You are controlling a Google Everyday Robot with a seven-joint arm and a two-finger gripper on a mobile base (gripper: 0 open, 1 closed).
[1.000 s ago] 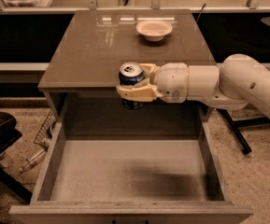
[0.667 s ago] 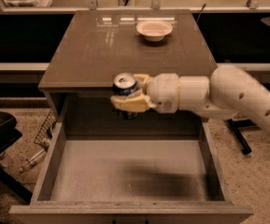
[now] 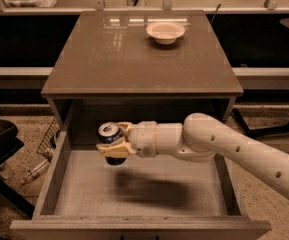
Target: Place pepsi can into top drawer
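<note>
Background: dark shelves behind, a speckled floor at both sides.
Table: a brown table [image 3: 134, 59] with a shiny top stands over the open drawer.
Bowl: a pale shallow bowl [image 3: 165, 32] sits near the back edge of the table.
Top drawer: the top drawer [image 3: 139, 226] is pulled out wide; the arm's shadow lies on its pale bottom.
Gripper: the gripper [image 3: 113, 143] reaches in from the right on a white arm [image 3: 224, 144], above the drawer's back left part.
Fingers: closed on the pepsi can [image 3: 109, 133].
Pepsi can: held in the air over the drawer, silver top upward, well apart from the bowl.
</note>
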